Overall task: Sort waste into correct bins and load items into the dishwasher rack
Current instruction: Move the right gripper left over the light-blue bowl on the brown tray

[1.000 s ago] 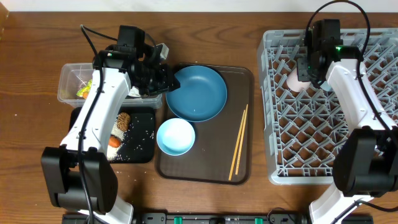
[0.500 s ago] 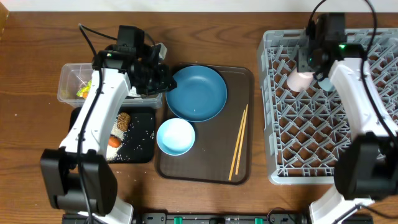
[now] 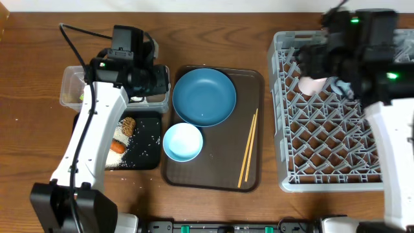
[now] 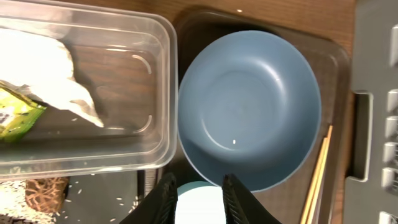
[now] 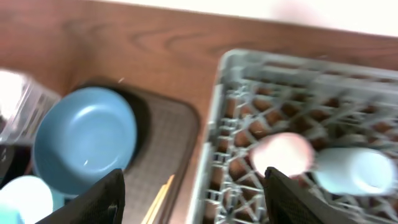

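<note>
Overhead: pink cup (image 3: 313, 85) is seated at the dishwasher rack's (image 3: 304, 162) far-left corner, beside the light-blue cup (image 5: 354, 171). Right gripper (image 5: 194, 183) is spread, empty. Straight lift is advised; neither cup should be tipped.

He lets go! The right gripper (image 5: 193, 186), down on the pink cup (image 3: 312, 85) a second ago, now has its jaws spread wide with nothing between them, and the cup sits on its own in the grey rack (image 3: 323, 149). The right arm (image 3: 362, 45) lifts off the rack towards the overhead camera, looming large and blurred, and the light-blue cup (image 3: 337, 86) shows beside the pink one. Across the table the left arm (image 3: 97, 129) draws back from the blue plate (image 3: 204, 97) toward the clear tub (image 3: 65, 90), uncovering the plate's left rim.
</note>
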